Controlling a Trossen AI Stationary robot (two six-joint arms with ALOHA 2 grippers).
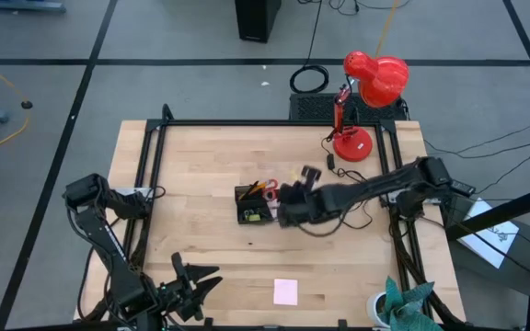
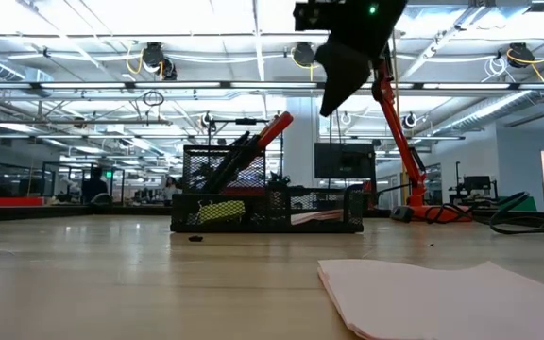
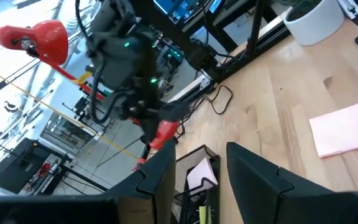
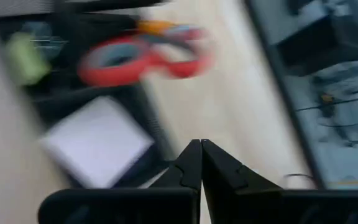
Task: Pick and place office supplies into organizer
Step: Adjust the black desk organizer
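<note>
Hovering above the organizer (image 1: 254, 204), the right gripper (image 4: 201, 163) shows jaws pressed together empty only in its wrist view.

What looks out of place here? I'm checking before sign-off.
The pink sticky-note pad lies alone near the table's front edge, far from the organizer. A tiny dark bit sits on the wood just before the organizer. Otherwise nothing stands out.

No readable text, label, brand, number or sign shows anywhere.
</note>
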